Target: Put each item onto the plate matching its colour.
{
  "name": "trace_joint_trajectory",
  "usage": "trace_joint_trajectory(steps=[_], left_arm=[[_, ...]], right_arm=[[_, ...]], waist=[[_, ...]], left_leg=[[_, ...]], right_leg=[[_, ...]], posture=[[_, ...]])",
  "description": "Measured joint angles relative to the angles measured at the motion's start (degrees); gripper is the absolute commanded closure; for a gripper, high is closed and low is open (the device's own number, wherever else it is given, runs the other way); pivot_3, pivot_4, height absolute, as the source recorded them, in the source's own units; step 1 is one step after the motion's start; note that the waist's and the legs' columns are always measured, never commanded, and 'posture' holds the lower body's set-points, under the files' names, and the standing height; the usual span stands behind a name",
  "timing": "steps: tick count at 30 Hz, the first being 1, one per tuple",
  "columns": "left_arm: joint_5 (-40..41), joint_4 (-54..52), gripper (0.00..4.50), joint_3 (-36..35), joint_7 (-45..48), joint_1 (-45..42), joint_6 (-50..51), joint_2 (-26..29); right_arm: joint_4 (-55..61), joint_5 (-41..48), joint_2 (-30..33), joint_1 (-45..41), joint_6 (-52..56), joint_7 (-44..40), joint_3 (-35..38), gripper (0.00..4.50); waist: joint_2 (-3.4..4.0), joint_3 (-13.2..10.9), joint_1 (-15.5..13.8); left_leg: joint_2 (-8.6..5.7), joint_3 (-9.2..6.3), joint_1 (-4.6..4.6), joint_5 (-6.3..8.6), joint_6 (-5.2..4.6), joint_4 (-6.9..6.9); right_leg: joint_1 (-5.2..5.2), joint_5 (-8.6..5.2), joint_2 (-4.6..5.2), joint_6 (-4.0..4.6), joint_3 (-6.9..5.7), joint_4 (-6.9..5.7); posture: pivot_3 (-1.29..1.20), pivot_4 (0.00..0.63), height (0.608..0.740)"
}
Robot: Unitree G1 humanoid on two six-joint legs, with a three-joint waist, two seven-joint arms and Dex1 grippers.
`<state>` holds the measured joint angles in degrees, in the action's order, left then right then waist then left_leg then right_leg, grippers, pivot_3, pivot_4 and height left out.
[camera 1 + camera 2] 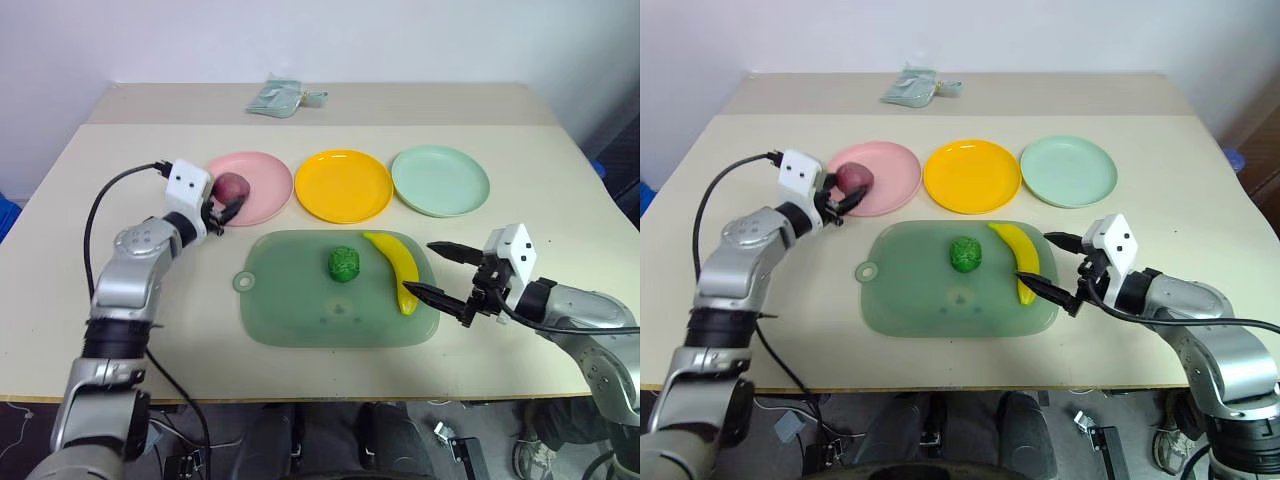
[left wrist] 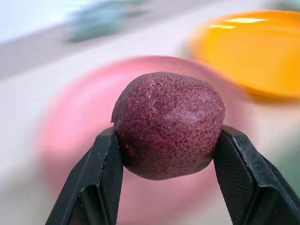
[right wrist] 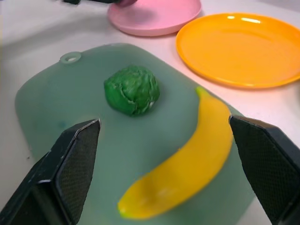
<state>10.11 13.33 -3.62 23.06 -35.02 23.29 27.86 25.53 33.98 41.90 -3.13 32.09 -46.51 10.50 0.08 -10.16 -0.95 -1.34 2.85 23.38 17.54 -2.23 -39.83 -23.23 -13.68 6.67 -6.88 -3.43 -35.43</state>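
Beige surface (image 1: 541, 363): left hand (image 1: 226, 208) clamped on purple fruit (image 1: 231, 186) over pink plate (image 1: 262, 180); right hand (image 1: 440, 272) apart beside banana (image 1: 396, 264); broccoli (image 1: 344, 264) on green board (image 1: 300, 310).

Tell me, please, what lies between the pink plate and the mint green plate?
The yellow plate lies between the pink plate and the mint green plate, as the left eye view shows. Nothing sits on it.
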Motion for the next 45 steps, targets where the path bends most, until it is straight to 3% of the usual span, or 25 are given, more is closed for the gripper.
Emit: trace_joint_trajectory(steps=[6,11,20,23,30,37,38,39,43,45], left_arm=[[-2.2,13.0,2.12,0.2,-5.1,-7.3,-0.4,-4.7],[-2.1,16.6,0.11,-0.4,-5.2,-8.9,-1.0,-4.9],[-0.5,9.5,0.11,-6.3,-6.5,-7.3,-4.5,-3.5],[0.7,1.6,0.11,-6.3,-0.9,-0.6,-6.6,-0.4],[11.6,-24.6,0.11,-3.6,23.3,24.8,-3.0,11.3],[14.1,-36.7,0.11,-0.4,26.8,33.3,-1.4,12.2],[14.1,-37.4,0.00,-0.3,26.7,34.4,-1.4,12.2],[14.0,-37.5,0.00,-0.3,26.6,34.9,-1.4,12.2],[13.6,-38.2,0.00,-0.3,25.1,37.2,-2.0,11.3],[13.6,-38.3,0.00,-0.3,24.4,37.7,-2.8,10.1]], right_arm=[[0.3,-0.2,-1.8,-2.6,-1.0,-0.2,-3.5,0.00],[1.7,-1.3,-2.7,-2.7,-1.6,1.2,-5.1,0.00],[2.3,-2.1,-2.9,-2.5,-1.7,2.8,-5.5,0.00],[2.4,-3.9,-5.0,-6.0,-1.2,5.0,-8.5,0.00],[-1.7,-13.0,-10.0,-14.4,0.7,10.2,-20.6,0.00],[-8.4,-18.5,-13.8,-17.5,2.3,12.5,-25.9,0.00],[-9.6,-19.4,-14.1,-17.9,2.4,12.7,-25.9,0.41],[-10.1,-19.8,-14.2,-18.0,2.4,12.9,-25.9,0.54],[-11.1,-20.9,-15.1,-18.1,1.6,12.9,-25.9,2.23],[-11.1,-21.3,-15.6,-18.1,0.6,12.7,-25.6,2.37]], waist=[[-0.07,0.0,0.2],[-0.08,0.0,0.1],[-0.10,-0.1,0.2],[-0.08,0.0,0.7],[-0.08,0.0,1.4],[-0.06,0.0,0.5],[-0.06,0.0,0.5],[-0.06,0.0,0.4],[-0.06,0.0,0.4],[-0.06,0.0,0.3]], left_leg=[[-0.01,0.02,0.07,0.02,-0.04,-0.12],[-0.01,0.02,0.07,0.02,-0.03,-0.14],[0.00,0.02,0.07,0.03,-0.01,-0.14],[0.05,0.08,0.04,0.01,0.04,-0.09],[0.02,0.02,0.06,0.01,0.07,-0.06],[0.00,0.04,0.05,0.03,0.05,-0.09],[0.00,0.04,0.06,0.02,0.05,-0.07],[0.01,0.04,0.05,0.02,0.05,-0.06],[0.00,0.05,0.06,0.03,0.03,-0.06],[0.00,0.05,0.06,0.03,0.03,-0.06]], right_leg=[[-0.01,0.05,0.00,-0.12,-0.01,0.01],[-0.01,0.05,0.01,-0.12,-0.01,0.01],[-0.01,0.05,0.03,-0.12,-0.01,0.01],[-0.08,0.04,0.02,-0.11,0.00,0.01],[-0.09,0.03,0.11,-0.09,0.00,0.08],[-0.11,0.04,0.12,-0.07,0.03,0.06],[-0.13,0.04,0.10,-0.07,0.03,0.06],[-0.12,0.04,0.09,-0.06,0.02,0.06],[-0.12,0.04,0.09,-0.07,0.02,0.06],[-0.12,0.04,0.09,-0.07,0.02,0.06]], posture=[[0.00,0.150,0.740],[0.00,0.150,0.740],[0.00,0.150,0.740],[0.00,0.150,0.740],[0.00,0.150,0.740],[0.00,0.150,0.740],[0.00,0.150,0.740],[0.00,0.150,0.740],[0.00,0.150,0.740],[0.00,0.150,0.740]])
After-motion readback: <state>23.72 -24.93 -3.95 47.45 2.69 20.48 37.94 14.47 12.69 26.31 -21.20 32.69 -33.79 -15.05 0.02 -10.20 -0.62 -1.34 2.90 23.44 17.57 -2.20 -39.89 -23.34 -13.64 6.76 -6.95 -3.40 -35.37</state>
